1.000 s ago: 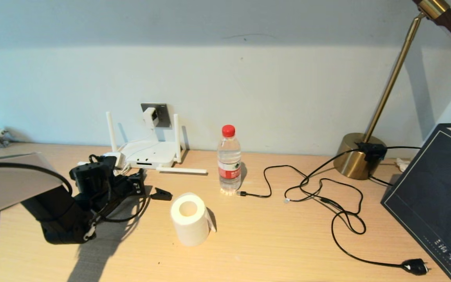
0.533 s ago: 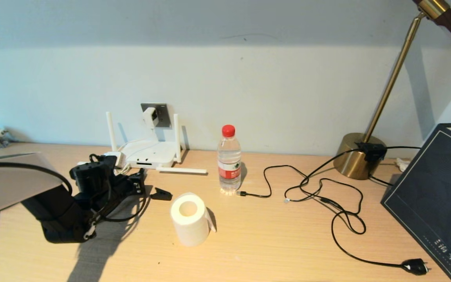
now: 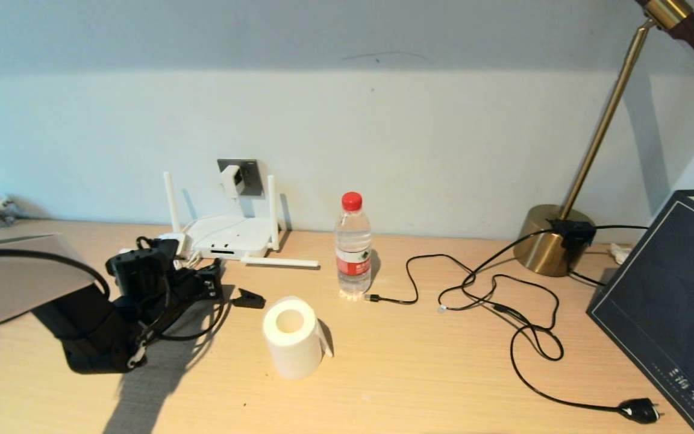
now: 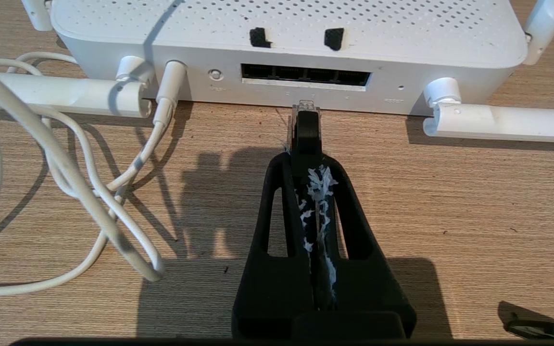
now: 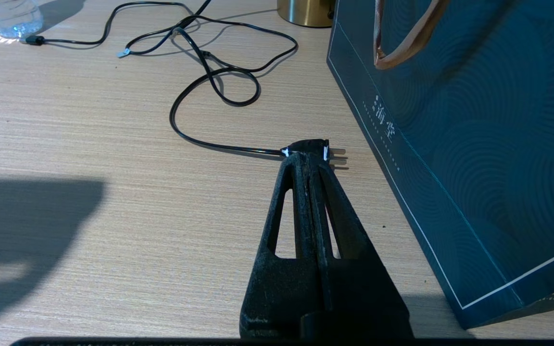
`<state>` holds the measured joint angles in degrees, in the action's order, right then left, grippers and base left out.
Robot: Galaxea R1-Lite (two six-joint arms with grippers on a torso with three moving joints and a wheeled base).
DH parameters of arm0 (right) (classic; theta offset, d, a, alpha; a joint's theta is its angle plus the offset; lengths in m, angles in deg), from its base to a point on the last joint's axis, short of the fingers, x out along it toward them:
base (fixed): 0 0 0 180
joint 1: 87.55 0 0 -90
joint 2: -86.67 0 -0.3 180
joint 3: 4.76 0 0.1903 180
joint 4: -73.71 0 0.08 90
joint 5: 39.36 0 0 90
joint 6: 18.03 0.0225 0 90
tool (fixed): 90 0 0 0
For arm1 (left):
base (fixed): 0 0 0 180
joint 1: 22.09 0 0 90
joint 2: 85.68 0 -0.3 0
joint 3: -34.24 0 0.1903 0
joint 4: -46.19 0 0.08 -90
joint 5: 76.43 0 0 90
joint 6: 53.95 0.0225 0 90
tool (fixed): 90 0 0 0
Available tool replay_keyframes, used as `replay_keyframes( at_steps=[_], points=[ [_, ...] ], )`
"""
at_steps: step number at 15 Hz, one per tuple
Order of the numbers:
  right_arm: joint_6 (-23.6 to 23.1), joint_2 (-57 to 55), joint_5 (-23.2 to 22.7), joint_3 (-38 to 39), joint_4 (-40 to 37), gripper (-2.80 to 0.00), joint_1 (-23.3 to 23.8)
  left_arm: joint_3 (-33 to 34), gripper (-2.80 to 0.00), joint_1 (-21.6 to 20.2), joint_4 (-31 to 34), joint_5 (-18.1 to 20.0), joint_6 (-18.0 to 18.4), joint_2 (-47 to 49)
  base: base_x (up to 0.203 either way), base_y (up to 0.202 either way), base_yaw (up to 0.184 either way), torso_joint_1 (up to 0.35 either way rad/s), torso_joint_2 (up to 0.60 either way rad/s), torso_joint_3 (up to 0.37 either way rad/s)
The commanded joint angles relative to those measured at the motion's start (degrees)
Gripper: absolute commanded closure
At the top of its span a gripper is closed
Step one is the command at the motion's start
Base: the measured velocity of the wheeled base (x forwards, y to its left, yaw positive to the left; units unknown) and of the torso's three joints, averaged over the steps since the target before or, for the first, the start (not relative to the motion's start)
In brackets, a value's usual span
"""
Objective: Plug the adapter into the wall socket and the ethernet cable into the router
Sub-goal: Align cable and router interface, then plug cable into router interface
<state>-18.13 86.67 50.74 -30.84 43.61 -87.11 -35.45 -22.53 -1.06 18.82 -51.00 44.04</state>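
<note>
The ethernet cable's clear clip connector [image 4: 306,111] juts from the tips of the left gripper [image 4: 307,158], whose black fingers [image 4: 282,192] are clamped on the black boot behind it. The connector sits just in front of the dark port row on the flat white square router [image 4: 286,33], not yet inside. The small white cube adapter [image 3: 231,179] is seated in the grey square wall socket [image 3: 249,175] above the router. The right gripper [image 5: 311,163] hangs low over the wooden bench [image 5: 89,134], fingers pressed together, near a small black plug [image 5: 311,146].
</note>
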Motion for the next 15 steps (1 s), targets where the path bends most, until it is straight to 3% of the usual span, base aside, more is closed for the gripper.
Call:
replay_keyframes(
  at_steps=[1,15],
  points=[
    [0.00,-0.09,-0.01,-0.01,-0.03,0.00,0.00,0.01,0.00,-0.44,-0.40,0.11,0.04,-0.08,0.000,0.000,0.000,0.000,0.00,0.000],
    [0.00,-0.09,-0.01,-0.01,-0.03,0.00,0.00,-0.08,0.00,-1.58,-0.40,0.81,0.04,0.01,0.000,0.000,0.000,0.000,0.00,0.000]
  ],
)
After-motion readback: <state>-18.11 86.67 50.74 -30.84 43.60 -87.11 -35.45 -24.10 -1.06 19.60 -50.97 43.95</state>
